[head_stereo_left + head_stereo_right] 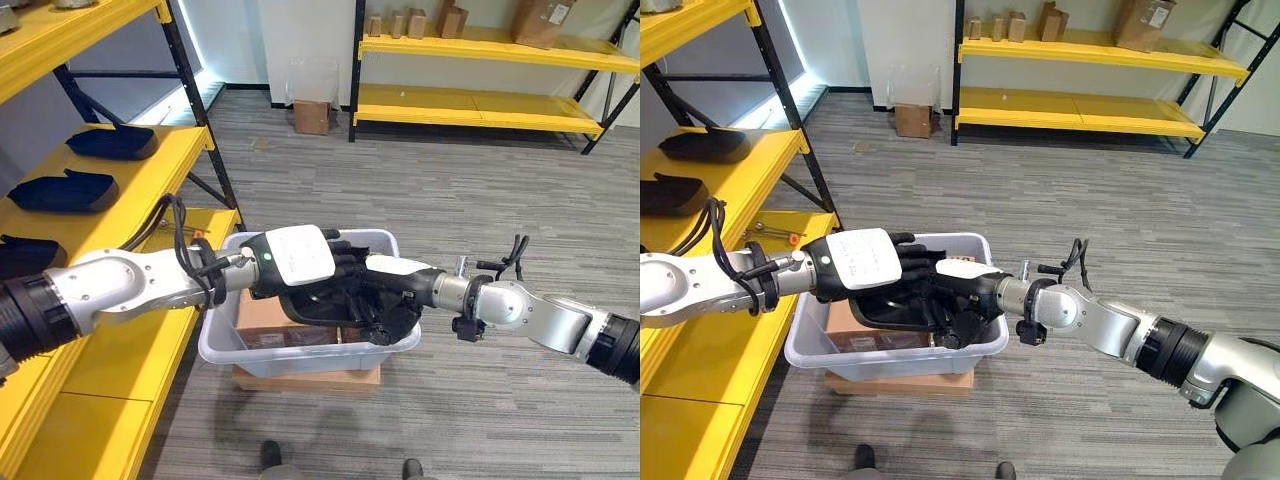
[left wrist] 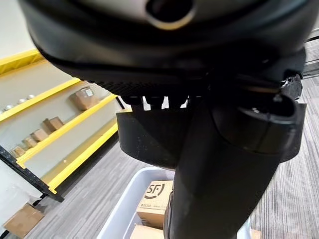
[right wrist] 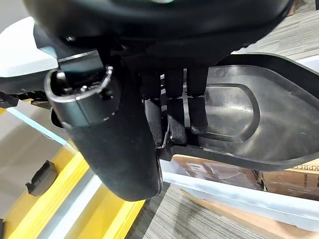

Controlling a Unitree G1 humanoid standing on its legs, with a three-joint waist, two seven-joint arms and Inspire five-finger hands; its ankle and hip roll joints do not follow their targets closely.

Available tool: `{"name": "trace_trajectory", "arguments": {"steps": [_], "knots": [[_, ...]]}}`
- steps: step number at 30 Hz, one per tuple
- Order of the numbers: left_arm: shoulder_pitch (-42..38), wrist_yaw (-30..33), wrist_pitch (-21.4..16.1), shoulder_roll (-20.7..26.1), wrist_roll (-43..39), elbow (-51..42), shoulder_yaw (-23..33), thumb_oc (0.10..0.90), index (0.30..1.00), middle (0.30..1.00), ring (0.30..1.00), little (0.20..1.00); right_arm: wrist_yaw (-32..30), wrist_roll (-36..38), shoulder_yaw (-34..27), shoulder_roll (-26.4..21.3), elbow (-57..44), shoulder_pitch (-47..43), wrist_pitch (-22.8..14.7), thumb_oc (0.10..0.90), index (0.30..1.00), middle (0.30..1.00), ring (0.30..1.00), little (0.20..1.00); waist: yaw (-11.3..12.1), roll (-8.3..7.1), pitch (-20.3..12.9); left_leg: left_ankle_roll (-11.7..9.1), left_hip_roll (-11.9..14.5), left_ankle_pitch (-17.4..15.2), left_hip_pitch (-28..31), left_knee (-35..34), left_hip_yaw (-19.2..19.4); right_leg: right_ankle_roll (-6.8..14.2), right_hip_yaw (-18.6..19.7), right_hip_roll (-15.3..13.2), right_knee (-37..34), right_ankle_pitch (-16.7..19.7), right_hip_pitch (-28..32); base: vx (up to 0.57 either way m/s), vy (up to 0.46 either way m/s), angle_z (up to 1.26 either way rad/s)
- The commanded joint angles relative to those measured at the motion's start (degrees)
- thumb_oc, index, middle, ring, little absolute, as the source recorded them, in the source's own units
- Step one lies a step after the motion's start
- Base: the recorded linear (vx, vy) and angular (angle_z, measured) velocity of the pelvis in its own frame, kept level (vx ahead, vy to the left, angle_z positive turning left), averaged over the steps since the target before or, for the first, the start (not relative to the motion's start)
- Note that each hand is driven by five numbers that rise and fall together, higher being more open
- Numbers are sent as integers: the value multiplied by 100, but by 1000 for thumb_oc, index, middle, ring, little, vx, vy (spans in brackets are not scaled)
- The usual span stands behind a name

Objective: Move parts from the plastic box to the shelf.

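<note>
Over the pale plastic box [image 1: 225, 345] I hold a black moulded part [image 1: 320, 308] with my right hand. My left hand [image 1: 300, 255], under a white cover, reaches in from the shelf side with fingers open at the part's rim [image 2: 149, 139]. From the other side my right hand [image 1: 388, 292] grips it, fingers hooked over the edge of the shallow black shell [image 3: 249, 119]. Cardboard packages [image 1: 265, 315] lie inside the box beneath the part. The yellow shelf [image 1: 165, 165] stands at my left.
Three black parts [image 1: 110, 142] [image 1: 62, 192] rest on the left shelf's middle level. The plastic box sits on a flat cardboard carton [image 1: 300, 378]. At the far wall, a second yellow shelf [image 1: 480, 105] carries cardboard boxes, and a small carton [image 1: 311, 117] stands on the grey floor.
</note>
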Motion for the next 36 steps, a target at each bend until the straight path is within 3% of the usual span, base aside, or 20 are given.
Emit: {"name": "trace_trajectory", "arguments": {"steps": [1,15,25,36], "knots": [[-169,53,40,-198,4,410,298,900,1000,1000,1000,1000,-503,410,-242,-104,-410,-1459,-720,400,300,300,300,300,18,125,-82,443,272,-382,211,-255,-187,-507,-193,-150,23,-18,333,0,0,0],[-116,-73,-17,-349,-97,147,298,900,1000,1000,1000,1000,-645,306,-460,-52,-220,-1521,-755,400,300,300,300,300,12,62,-131,436,275,-390,224,-255,-191,-512,-201,-155,6,-18,331,0,0,0],[-5,-47,49,-163,-262,23,298,900,1000,1000,1000,1000,-747,132,-913,-51,286,-1269,-713,400,300,300,300,300,119,-145,-123,432,283,-386,235,-255,-172,-514,-194,-150,5,-20,339,0,0,0],[133,-55,106,-38,-369,53,298,900,1000,1000,1000,1000,-870,-37,-1133,-60,772,-1295,-682,400,300,300,300,300,167,-243,-91,431,287,-379,243,-255,-164,-519,-183,-144,13,-24,339,0,0,0]]}}
